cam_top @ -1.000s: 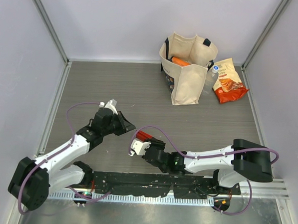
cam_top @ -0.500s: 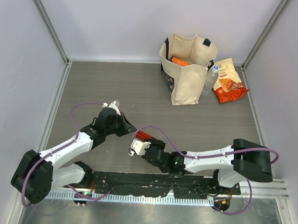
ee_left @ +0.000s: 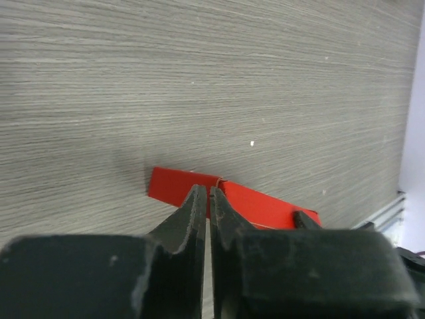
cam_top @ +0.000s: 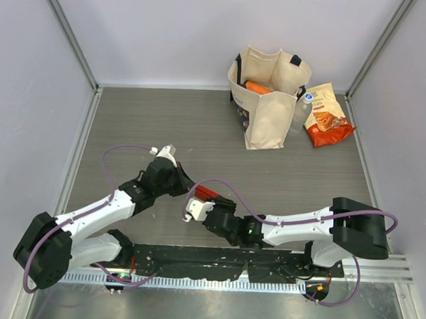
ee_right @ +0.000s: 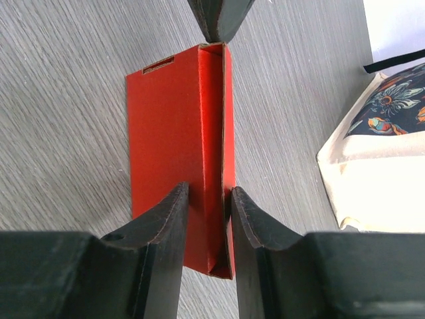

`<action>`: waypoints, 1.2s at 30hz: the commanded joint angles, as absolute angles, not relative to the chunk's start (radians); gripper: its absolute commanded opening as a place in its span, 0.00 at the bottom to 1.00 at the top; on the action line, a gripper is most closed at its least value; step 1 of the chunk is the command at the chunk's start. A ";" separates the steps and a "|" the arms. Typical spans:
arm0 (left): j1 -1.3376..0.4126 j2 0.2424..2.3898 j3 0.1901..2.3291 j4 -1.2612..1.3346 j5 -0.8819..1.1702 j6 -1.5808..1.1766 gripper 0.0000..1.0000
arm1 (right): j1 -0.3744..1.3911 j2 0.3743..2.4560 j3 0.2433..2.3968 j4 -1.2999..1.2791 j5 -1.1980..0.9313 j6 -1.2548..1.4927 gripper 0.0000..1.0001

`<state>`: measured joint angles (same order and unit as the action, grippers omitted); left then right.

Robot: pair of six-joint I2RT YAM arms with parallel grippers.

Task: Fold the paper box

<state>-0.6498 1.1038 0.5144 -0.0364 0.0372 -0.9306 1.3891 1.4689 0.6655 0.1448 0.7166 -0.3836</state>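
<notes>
- The paper box (ee_right: 166,133), red card partly folded, is held up above the table (ee_right: 66,100) straight ahead of the right pincer (ee_right: 207,193). One long side is turned up as a narrow wall.
- The right pincer is grasping that upturned wall at the box's near end, one finger on each side. The flat panel spreads out to the pincer's left in its wrist view.
- The left pincer (ee_left: 206,194) is clenched, its tips meeting at the far end of the same wall, facing the right pincer. Whether any card is nipped between them cannot be told.
- A beige tote bag (cam_top: 269,105) stands ahead and to the right of the right pincer, well apart from the box.
- An orange-red snack bag (cam_top: 328,117) lies just beside the tote, on the side away from both pincers.
</notes>
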 commanded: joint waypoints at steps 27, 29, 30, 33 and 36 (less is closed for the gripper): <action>-0.518 1.120 0.555 -0.117 0.292 -0.993 0.49 | 1.382 1.499 0.669 0.103 0.646 -0.353 0.35; -0.518 1.118 0.552 -0.129 0.281 -0.988 0.45 | 1.382 1.497 0.669 0.103 0.650 -0.353 0.35; -0.520 1.121 0.549 -0.129 0.279 -0.983 0.43 | 1.382 1.499 0.669 0.103 0.652 -0.353 0.34; -0.520 1.140 0.537 -0.118 0.281 -0.985 0.42 | 1.382 1.497 0.670 0.101 0.652 -0.351 0.35; -0.518 1.155 0.520 -0.081 0.275 -0.986 0.42 | 1.382 1.497 0.670 0.101 0.650 -0.351 0.34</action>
<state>-0.5167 1.1423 0.5411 -0.1112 0.2901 -1.0058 1.3853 1.4818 0.6769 0.1486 0.7128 -0.3882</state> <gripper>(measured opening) 0.421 0.347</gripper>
